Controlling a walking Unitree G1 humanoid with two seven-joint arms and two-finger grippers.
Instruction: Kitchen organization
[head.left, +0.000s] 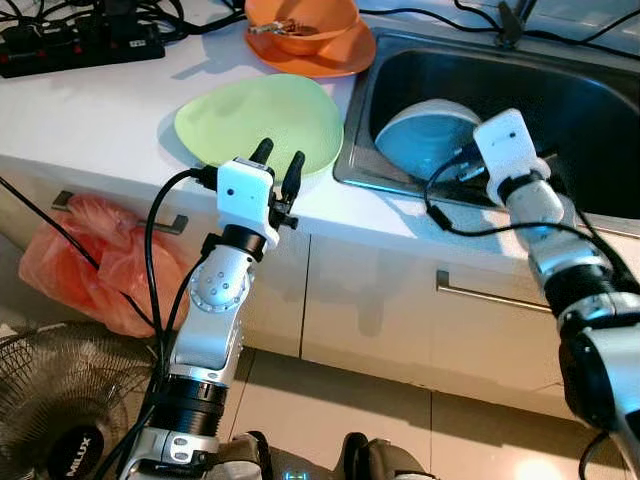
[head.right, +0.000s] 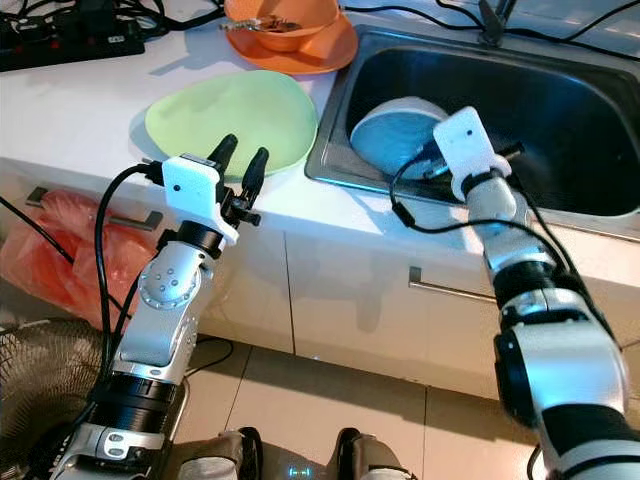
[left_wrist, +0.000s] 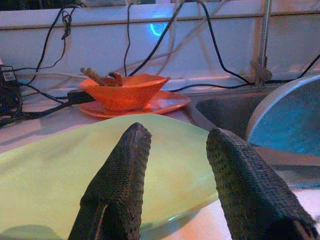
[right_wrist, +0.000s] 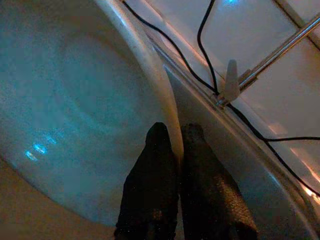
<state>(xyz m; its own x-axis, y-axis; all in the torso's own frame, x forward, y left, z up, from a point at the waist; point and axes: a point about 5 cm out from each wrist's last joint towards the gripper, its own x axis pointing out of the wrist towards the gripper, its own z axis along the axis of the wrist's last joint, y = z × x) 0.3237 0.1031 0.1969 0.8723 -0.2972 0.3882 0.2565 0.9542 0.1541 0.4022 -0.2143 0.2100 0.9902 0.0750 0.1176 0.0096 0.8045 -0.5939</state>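
Sink (head.left: 600, 190): right pincer (right_wrist: 175, 137) on blue plate (head.left: 420, 140)

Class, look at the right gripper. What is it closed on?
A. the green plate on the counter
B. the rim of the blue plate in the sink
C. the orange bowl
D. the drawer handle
B: the right gripper pinches the rim of the blue plate, which leans inside the sink.

My left pincer (head.left: 278, 164) hovers with fingers spread at the near edge of the green plate (head.left: 262, 118) on the white table (head.left: 90, 110). My right arm reaches into the sink (head.left: 590, 110), at the blue bowl (head.left: 420, 135).
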